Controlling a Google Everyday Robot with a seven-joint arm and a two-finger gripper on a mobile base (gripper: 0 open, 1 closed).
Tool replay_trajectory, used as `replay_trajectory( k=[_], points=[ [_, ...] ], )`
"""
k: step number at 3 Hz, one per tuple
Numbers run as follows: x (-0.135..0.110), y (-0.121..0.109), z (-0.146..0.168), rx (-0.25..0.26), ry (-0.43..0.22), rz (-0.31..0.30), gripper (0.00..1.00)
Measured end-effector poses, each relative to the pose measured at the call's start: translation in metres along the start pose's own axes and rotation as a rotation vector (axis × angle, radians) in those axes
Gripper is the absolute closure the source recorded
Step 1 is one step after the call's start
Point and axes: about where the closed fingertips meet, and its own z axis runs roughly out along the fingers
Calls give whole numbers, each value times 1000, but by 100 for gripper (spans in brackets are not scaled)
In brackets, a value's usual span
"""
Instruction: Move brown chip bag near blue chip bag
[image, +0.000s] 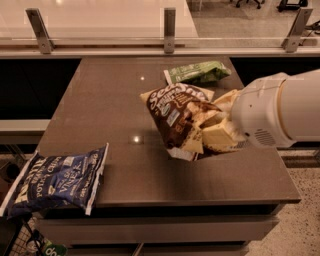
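Note:
My gripper (216, 131) is shut on the brown chip bag (176, 118), a crinkled dark-brown and tan bag with white script lettering. It holds the bag tilted above the right middle of the dark table (120, 165). The white arm comes in from the right edge. The blue chip bag (55, 179) lies flat at the table's front left corner and hangs a little over the edge. The brown bag is well to the right of the blue bag and apart from it.
A green bag (197, 72) lies on the table behind the gripper, toward the back right. A glass barrier with metal posts (169, 22) runs along the back edge. The floor drops away at the table's front and sides.

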Motion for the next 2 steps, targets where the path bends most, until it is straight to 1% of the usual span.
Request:
replay_trajectory(
  k=[1, 2],
  points=[
    [5, 3, -1, -1, 6, 11, 81],
    [2, 5, -3, 4, 7, 3, 58]
  ],
)
